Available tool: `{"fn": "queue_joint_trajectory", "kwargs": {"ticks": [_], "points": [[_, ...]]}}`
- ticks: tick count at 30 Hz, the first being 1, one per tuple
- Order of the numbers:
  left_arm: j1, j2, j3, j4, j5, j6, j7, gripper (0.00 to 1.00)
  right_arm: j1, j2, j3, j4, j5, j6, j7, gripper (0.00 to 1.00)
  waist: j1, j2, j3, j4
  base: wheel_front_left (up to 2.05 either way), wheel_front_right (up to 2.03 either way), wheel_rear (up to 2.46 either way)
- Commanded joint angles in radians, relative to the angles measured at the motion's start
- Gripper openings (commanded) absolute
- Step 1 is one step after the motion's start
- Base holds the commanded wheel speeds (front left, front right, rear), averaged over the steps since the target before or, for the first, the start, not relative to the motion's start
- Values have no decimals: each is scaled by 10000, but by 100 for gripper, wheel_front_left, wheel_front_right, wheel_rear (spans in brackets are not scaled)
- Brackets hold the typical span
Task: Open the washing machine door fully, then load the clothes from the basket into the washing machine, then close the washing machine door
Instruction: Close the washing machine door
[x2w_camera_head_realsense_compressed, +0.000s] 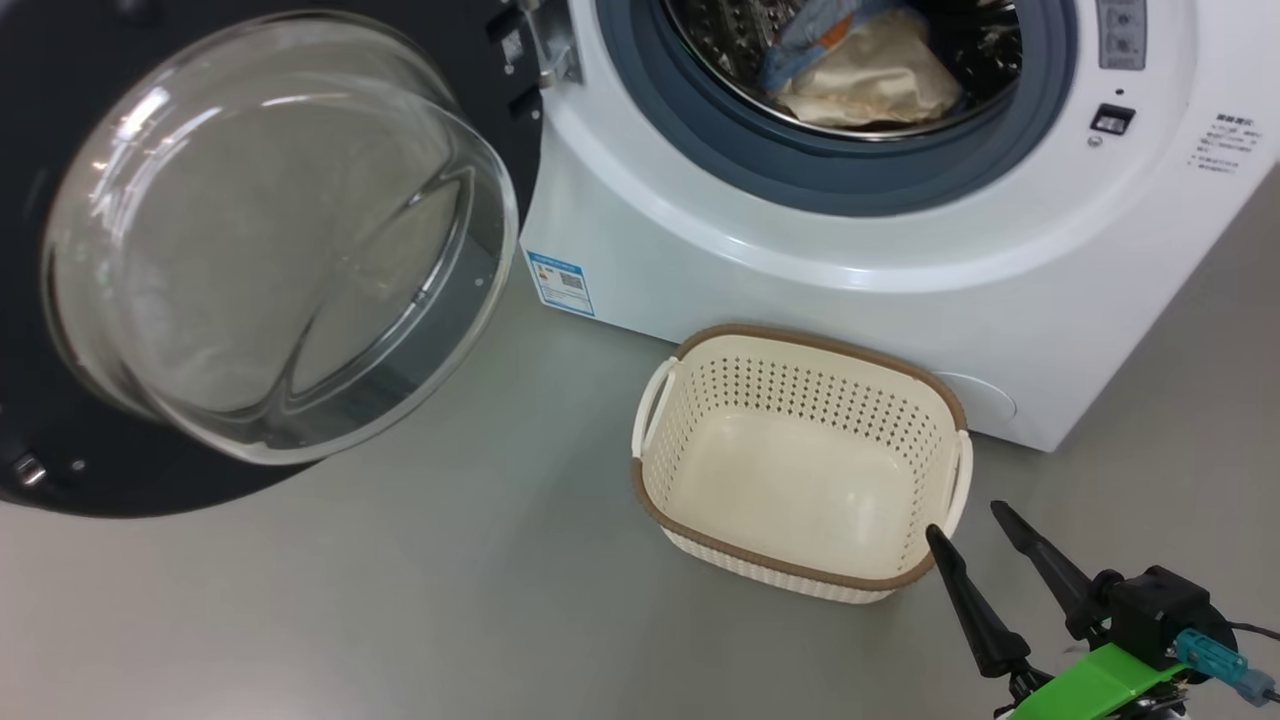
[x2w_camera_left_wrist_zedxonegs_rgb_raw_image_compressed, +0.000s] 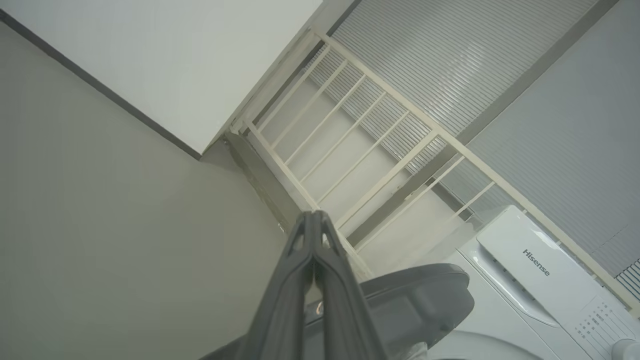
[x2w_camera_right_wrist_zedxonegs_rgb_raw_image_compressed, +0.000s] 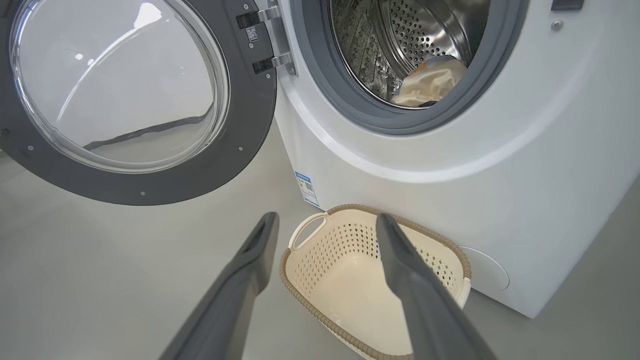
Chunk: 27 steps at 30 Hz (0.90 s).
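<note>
The washing machine (x2w_camera_head_realsense_compressed: 760, 260) (x2w_camera_right_wrist_zedxonegs_rgb_raw_image_compressed: 500, 165) stands with its door (x2w_camera_head_realsense_compressed: 260, 240) (x2w_camera_right_wrist_zedxonegs_rgb_raw_image_compressed: 125, 100) swung wide to the left. Blue and cream clothes (x2w_camera_head_realsense_compressed: 860, 65) (x2w_camera_right_wrist_zedxonegs_rgb_raw_image_compressed: 432, 85) lie inside the steel drum. The cream basket (x2w_camera_head_realsense_compressed: 800, 465) (x2w_camera_right_wrist_zedxonegs_rgb_raw_image_compressed: 370, 280) sits on the floor before the machine with nothing in it. My right gripper (x2w_camera_head_realsense_compressed: 965, 520) (x2w_camera_right_wrist_zedxonegs_rgb_raw_image_compressed: 325, 222) hangs open just right of and in front of the basket, nothing between its fingers. My left gripper (x2w_camera_left_wrist_zedxonegs_rgb_raw_image_compressed: 314, 216) is shut on nothing, pointing up past the door's top edge (x2w_camera_left_wrist_zedxonegs_rgb_raw_image_compressed: 415, 295) toward a wall corner.
Grey floor (x2w_camera_head_realsense_compressed: 400, 600) spreads left of and in front of the basket. A pale railing (x2w_camera_left_wrist_zedxonegs_rgb_raw_image_compressed: 360, 150) and slatted wall rise behind the machine's top panel (x2w_camera_left_wrist_zedxonegs_rgb_raw_image_compressed: 540, 265).
</note>
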Motion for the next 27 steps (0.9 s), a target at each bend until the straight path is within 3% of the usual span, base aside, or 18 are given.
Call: {"fn": "queue_joint_trajectory", "kwargs": {"ticks": [1,4,13,27], "points": [[-570,923,144,356,-382,-27,547,0,-137,-168,160,-290,-97,16,-76,100,0,-1,194,-184,0,0,0],[-1072,1246,-180,1595,-1005,-28,1724,0,-92,-246,161,-328,-109,16,-76,100,0,-1,286,-260,0,0,0],[-1666,1495,-923,2981,-1272,-28,3203,0,-107,-428,253,-431,-126,16,-76,100,0,-1,553,-398,0,0,0],[-1713,1341,-1476,3174,-1398,-28,3791,0,-269,-574,319,-432,-115,16,-76,100,0,-1,744,-464,0,0,0]]}}
